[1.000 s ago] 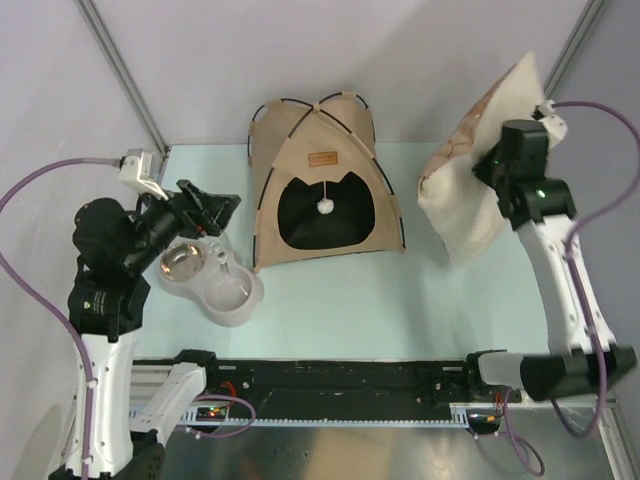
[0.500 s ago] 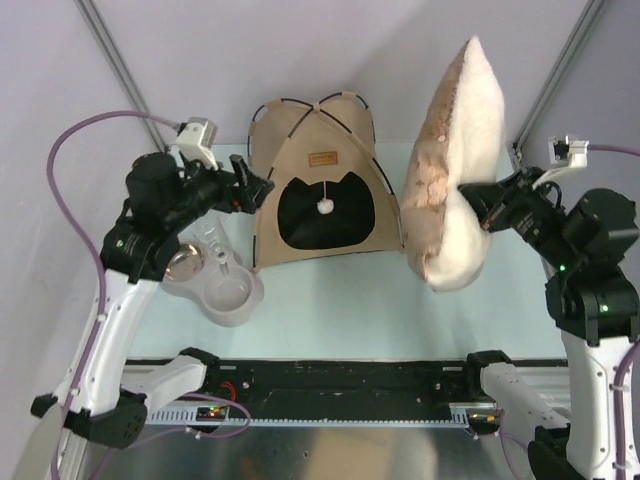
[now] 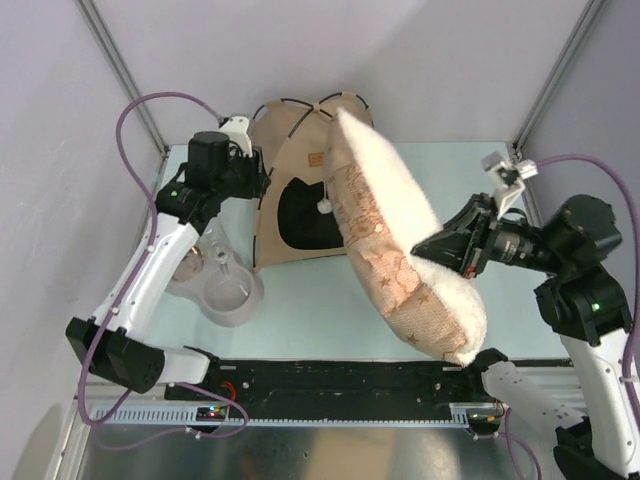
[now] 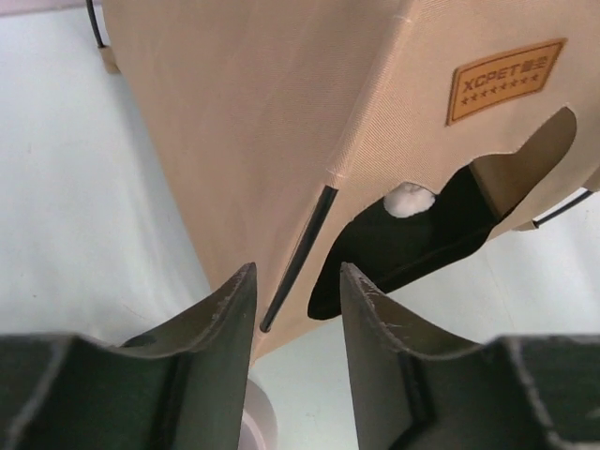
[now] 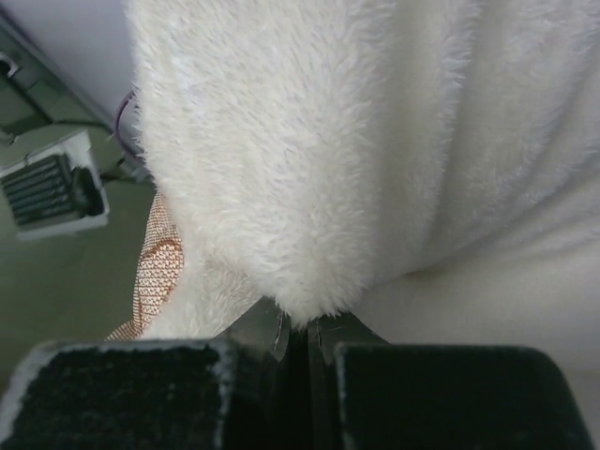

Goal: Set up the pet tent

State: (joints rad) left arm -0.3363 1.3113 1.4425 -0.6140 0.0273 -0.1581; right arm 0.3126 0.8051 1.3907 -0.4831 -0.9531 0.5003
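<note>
Cream pillow (image 3: 392,232) is heading for the pet tent (image 3: 285,150)

Right gripper (image 3: 428,246) is clenching the pillow midway along its side, holding it aloft and tilted just in front of the tent, probably so it can be fed inside. The tent is standing at the back of the table (image 3: 310,300). Left gripper (image 4: 295,272) is hovering with jaws apart around the tent's corner pole (image 4: 302,246), seemingly to steady it, not gripping yet

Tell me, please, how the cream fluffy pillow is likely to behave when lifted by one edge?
The cream fluffy pillow is probably light: the right pincer holds it up by one pinched edge. It seems soft, folding around that pinch. Its plush pile likely resists slipping.
</note>
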